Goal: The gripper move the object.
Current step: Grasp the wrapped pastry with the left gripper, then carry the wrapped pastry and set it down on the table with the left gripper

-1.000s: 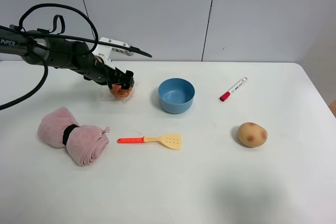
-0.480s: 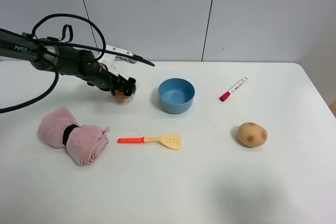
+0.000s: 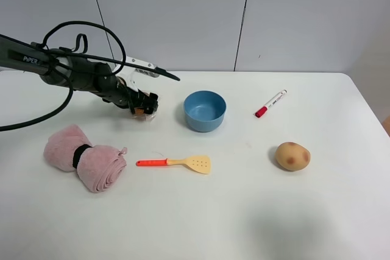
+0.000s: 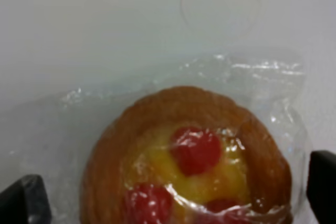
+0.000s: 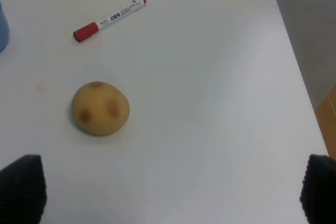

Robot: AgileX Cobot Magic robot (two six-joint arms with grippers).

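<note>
Left wrist, close in: the object (image 4: 189, 161), a round orange-brown cookie with red spots and a yellow middle, sealed in a clear crinkly wrapper (image 4: 273, 85), flat on the white table (image 4: 105, 24). Probably light, so little force needed to lift it. Probably brittle too, so likely to crack under a hard squeeze. Slick, loose film all round, hence apt to slide or crumple if pinched by the wrapper alone. Best taken across the firm brown rim at its widest part, with a gentle close, not by the film skirt at the edges.

From the exterior high view, lies at 9 o'clock of the blue bowl (image 3: 205, 111), near it but apart. Rolled pink towel (image 3: 85, 158) at about 7 o'clock of the object. Potato (image 3: 292, 156) well apart, at about 4 o'clock of the bowl.

Left gripper (image 3: 145, 106) down at the table over the object. Arm stretched low and nearly level, reaching in from 9 o'clock, wrist tipped slightly downward, cables looping above. Jaws apart and straddling the object: one of the fingertips (image 4: 25, 203) on each side in the wrist view, with a strip of film showing between pad and pastry. Hard to tell whether touching the wrapper. Not clamped.

Right gripper (image 5: 170, 190) absent from the exterior high view. In its own wrist view, spread wide with nothing between the tips, hanging above the table with the potato and a red-capped marker (image 5: 109, 18) ahead.
</note>
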